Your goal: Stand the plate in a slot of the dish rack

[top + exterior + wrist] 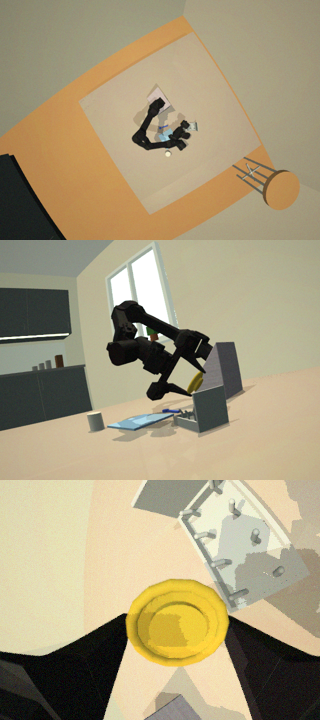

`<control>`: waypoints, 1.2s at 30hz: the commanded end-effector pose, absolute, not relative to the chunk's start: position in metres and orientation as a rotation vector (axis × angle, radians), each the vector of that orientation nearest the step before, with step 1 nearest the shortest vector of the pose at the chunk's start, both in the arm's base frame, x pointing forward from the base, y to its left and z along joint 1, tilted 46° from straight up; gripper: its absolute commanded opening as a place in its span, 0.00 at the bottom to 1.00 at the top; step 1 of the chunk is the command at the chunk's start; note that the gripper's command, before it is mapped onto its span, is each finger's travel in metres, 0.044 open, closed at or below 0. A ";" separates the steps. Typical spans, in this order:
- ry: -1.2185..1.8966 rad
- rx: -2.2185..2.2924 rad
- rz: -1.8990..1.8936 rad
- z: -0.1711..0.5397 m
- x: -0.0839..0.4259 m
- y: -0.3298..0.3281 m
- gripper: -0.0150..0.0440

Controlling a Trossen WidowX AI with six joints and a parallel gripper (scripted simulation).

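The yellow round plate [193, 383] [178, 630] is held by its rim between my fingertips, steeply tilted in the exterior view. My gripper [197, 384] [176, 620] is shut on it, with the fingers wide apart at opposite edges. The grey dish rack [196, 126] [210, 409] [167, 496] stands on the table, with short pegs in rows and one tall end wall. The plate is above the rack's level in the exterior view, partly behind the wall's top edge. The arm hides most of the plate in the top view.
A light blue board [168, 132] [139, 421] and a small blue utensil [160, 127] [169, 410] lie beside the rack. A pale cylinder [168, 153] [95, 422] stands past the board. A tall purplish wedge block [156, 93] [230, 366] [178, 711] stands near the arm's base.
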State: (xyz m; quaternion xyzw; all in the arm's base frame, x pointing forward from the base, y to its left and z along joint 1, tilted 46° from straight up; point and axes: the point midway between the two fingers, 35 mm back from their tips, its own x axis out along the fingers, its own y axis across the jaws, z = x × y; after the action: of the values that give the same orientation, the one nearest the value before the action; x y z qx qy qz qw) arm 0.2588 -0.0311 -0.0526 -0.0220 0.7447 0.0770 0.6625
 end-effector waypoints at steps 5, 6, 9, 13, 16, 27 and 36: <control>1.569 -0.074 0.353 -0.059 0.260 -0.036 0.25; 1.553 -0.080 0.376 -0.060 0.260 -0.037 0.25; 1.501 -0.100 0.442 -0.062 0.260 -0.039 0.25; 1.424 -0.134 0.522 -0.064 0.261 -0.043 0.25; 1.362 -0.163 0.576 -0.065 0.261 -0.046 0.25; 1.111 -0.304 0.732 -0.066 0.262 -0.057 0.25; 0.892 -0.457 0.807 -0.063 0.261 -0.066 0.25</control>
State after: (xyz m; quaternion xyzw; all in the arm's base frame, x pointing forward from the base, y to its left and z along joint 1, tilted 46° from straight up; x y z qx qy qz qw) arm 0.2636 -0.0654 -0.0636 -0.1936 0.4443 0.3658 0.7946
